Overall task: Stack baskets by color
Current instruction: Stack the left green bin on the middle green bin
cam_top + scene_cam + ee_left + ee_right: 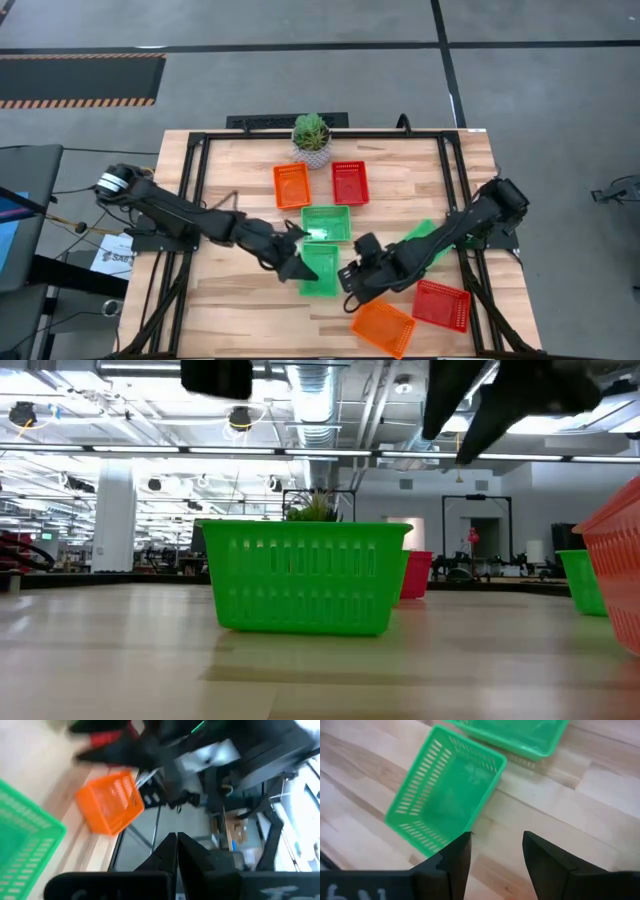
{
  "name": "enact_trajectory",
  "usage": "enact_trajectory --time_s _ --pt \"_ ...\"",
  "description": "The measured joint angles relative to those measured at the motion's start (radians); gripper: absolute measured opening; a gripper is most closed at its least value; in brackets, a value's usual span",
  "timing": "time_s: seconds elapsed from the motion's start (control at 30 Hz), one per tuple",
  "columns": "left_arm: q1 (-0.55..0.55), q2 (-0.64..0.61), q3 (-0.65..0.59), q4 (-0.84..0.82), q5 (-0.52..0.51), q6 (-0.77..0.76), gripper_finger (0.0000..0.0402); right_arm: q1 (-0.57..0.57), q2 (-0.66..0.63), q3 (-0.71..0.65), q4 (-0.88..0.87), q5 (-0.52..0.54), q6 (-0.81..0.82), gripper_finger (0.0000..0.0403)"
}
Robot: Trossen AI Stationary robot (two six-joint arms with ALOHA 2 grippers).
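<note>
Two green baskets rest on their bottoms at mid-table: one (pixel 326 223) farther back and one (pixel 320 268) nearer (pixel 445 795). A third green basket (pixel 423 238) is partly hidden under my right arm. Orange baskets sit at the back (pixel 291 185) and near the front edge (pixel 383 327); red baskets sit at the back (pixel 350 182) and front right (pixel 441 304). My left gripper (pixel 295 262) (pixel 176 847) is shut and empty, raised at the nearer green basket's left. My right gripper (pixel 352 275) (pixel 495 851) is open above the table, just right of that basket.
A small green plant in a white pot (pixel 311 138) stands at the table's far edge behind the back baskets. Bare wood lies at the table's left part and along its front left.
</note>
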Motion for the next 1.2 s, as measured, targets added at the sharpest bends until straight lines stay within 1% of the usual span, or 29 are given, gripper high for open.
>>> enact_trajectory --time_s 0.2,0.37,0.6,0.77,0.87,1.07,1.2 --pt "-0.001 -0.169 -0.001 -0.16 -0.139 0.052 0.0 -0.028 0.09 0.0 0.092 -0.052 -0.004 0.0198" --pt "-0.002 -0.269 -0.001 -0.285 -0.241 0.077 0.0 -0.046 0.139 0.0 0.164 -0.071 -0.011 0.0198" --pt "-0.004 -0.342 -0.001 -0.398 -0.316 0.092 0.0 -0.064 0.194 0.0 0.222 -0.118 -0.011 0.0198" --pt "-0.004 -0.347 -0.002 -0.424 -0.328 0.099 0.0 -0.076 0.206 0.001 0.232 -0.129 -0.009 0.0192" --pt "-0.004 -0.344 -0.002 -0.427 -0.329 0.1 0.0 -0.08 0.207 0.0 0.227 -0.14 -0.011 0.0169" --pt "-0.004 -0.343 -0.002 -0.444 -0.331 0.095 0.0 -0.087 0.211 0.0 0.251 -0.163 -0.045 0.0091" --pt "-0.004 -0.343 -0.002 -0.446 -0.331 0.094 0.0 -0.092 0.211 0.0 0.252 -0.18 -0.066 0.0052"
